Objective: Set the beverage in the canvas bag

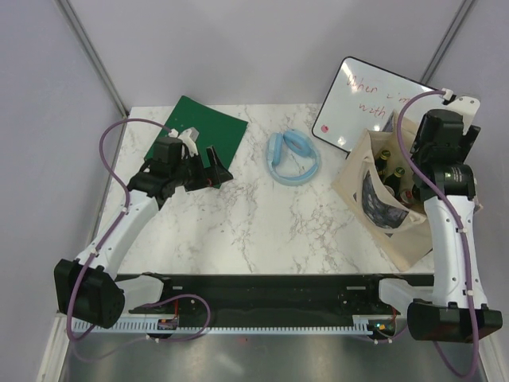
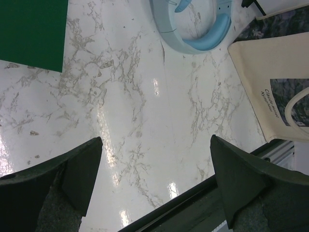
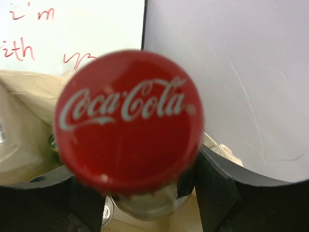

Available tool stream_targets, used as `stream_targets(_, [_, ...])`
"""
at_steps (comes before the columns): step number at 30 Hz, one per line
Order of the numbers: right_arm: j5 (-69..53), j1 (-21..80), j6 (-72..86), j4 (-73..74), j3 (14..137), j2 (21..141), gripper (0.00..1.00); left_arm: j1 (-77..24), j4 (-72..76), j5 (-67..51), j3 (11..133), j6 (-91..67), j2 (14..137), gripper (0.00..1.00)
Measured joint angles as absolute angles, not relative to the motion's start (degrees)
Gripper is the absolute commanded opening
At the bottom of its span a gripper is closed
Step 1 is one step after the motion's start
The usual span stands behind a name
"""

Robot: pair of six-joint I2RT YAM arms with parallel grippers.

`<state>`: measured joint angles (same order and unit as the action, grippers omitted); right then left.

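The tan canvas bag (image 1: 367, 185) stands at the right of the marble table, its mouth open, with dark bottles (image 1: 391, 169) inside. It also shows in the left wrist view (image 2: 263, 67) and as cloth in the right wrist view (image 3: 24, 96). My right gripper (image 3: 137, 193) is over the bag's mouth (image 1: 415, 169) and is shut on the body of a bottle with a red Coca-Cola cap (image 3: 128, 118). The bottle's body is mostly hidden below the cap. My left gripper (image 1: 216, 167) is open and empty, above bare marble at the left (image 2: 154, 164).
A green board (image 1: 208, 127) lies at the back left. A light blue ring-shaped object (image 1: 293, 157) lies mid-table. A whiteboard with red writing (image 1: 358, 99) leans behind the bag. A black rail (image 1: 262, 286) runs along the near edge.
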<state>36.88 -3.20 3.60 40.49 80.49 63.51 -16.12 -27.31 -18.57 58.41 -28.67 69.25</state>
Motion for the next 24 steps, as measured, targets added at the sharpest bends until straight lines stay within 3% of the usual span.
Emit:
stream_targets(15, [27.7,-14.2,8.7,29.1,67.3,58.2,0.0,-16.1,-26.9,-20.1,57.7,-28.6,68.8,1.0])
stream_targets(24, [25.8,-14.4,7.7,31.0,68.8,58.5,0.0,-16.1,-26.9,-20.1,57.7,-28.6,68.4,1.0])
